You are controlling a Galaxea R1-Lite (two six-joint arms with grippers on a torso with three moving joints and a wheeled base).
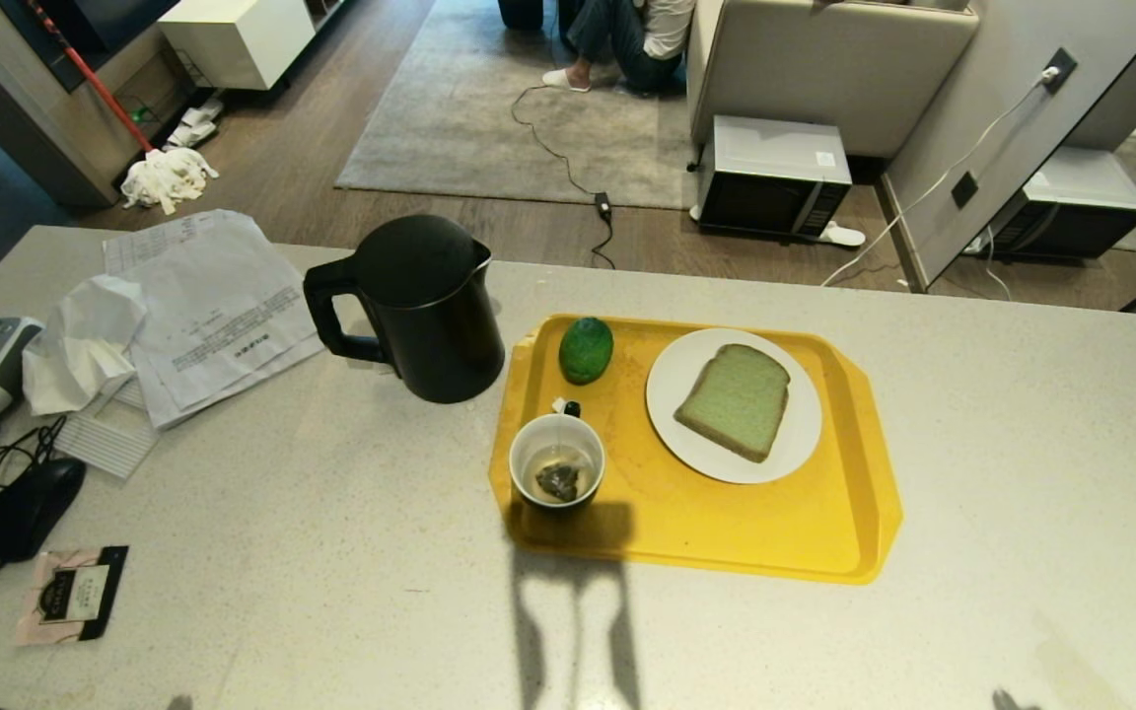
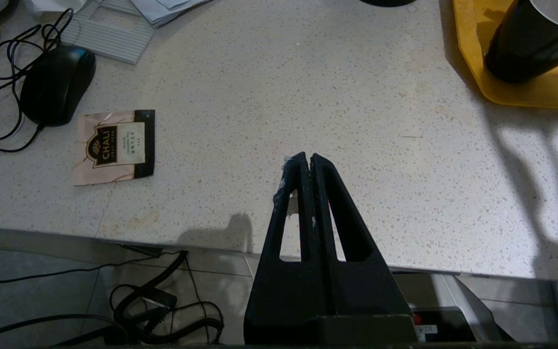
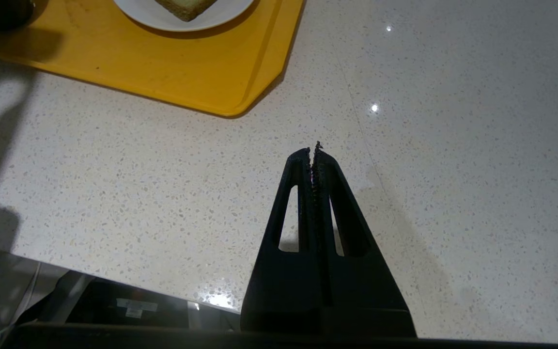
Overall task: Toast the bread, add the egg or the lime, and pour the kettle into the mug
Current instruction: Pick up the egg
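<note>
On the pale speckled stone counter (image 1: 972, 444), a yellow plastic tray (image 1: 726, 532) carrying three things: a round white plate (image 1: 795, 444) with the squarish slice of pale green bread (image 1: 734, 400) lying flat on it at the tray's right side, a dark green glossy oval lime (image 1: 586, 349) at the far left corner, and a small round mug (image 1: 557, 461), dark outside and white inside, at the near left corner, with pale liquid and a tea bag in it. Just left of the tray, standing upright on the counter, the tall matte black kettle (image 1: 420, 306), lid on, loop handle turned to the left. Further left, loose printed papers (image 1: 208, 311), a crumpled white tissue (image 1: 80, 340), a black computer mouse (image 1: 33, 505) with its cable, and a pink-and-black tea sachet (image 1: 70, 595) near the front edge. Left gripper (image 2: 306, 157) above the counter's near edge, well apart from the tray, fingers pressed together and empty. Right gripper (image 3: 313, 151) likewise above bare counter near the tray's front right corner, fingers closed tip to tip, grasping nothing. Beyond the counter, a seated person (image 1: 627, 39) on the floor by a grey rug (image 1: 489, 118).
</note>
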